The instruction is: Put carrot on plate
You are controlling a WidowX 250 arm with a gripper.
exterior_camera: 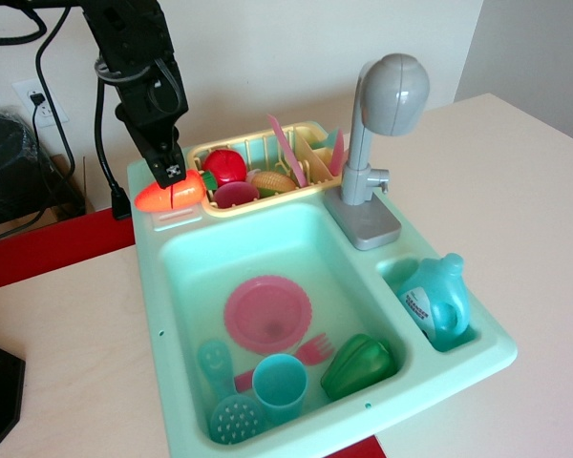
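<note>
The gripper (172, 177) hangs above the back left corner of the toy sink (172, 315), its fingers open over the middle of the carrot (170, 195). The carrot lies roughly level, orange tip pointing left and green stub toward the right, on the sink's rim and beside the yellow rack (267, 162). The plate (267, 313) lies flat on the basin floor, well apart from the carrot and lower in the picture. Near the plate, a teal cup (280, 384) stands at the front of the basin, with a green pepper (358, 365) to its right and a pink fork (306, 353) between them and the plate. A teal utensil lies at the front left. In the rack sit a red fruit (225, 165), a dark-pink bowl (236, 195) and other small toys. The grey faucet (380, 143) rises at the back right, and a blue bottle (436, 301) rests in the small side compartment.
</note>
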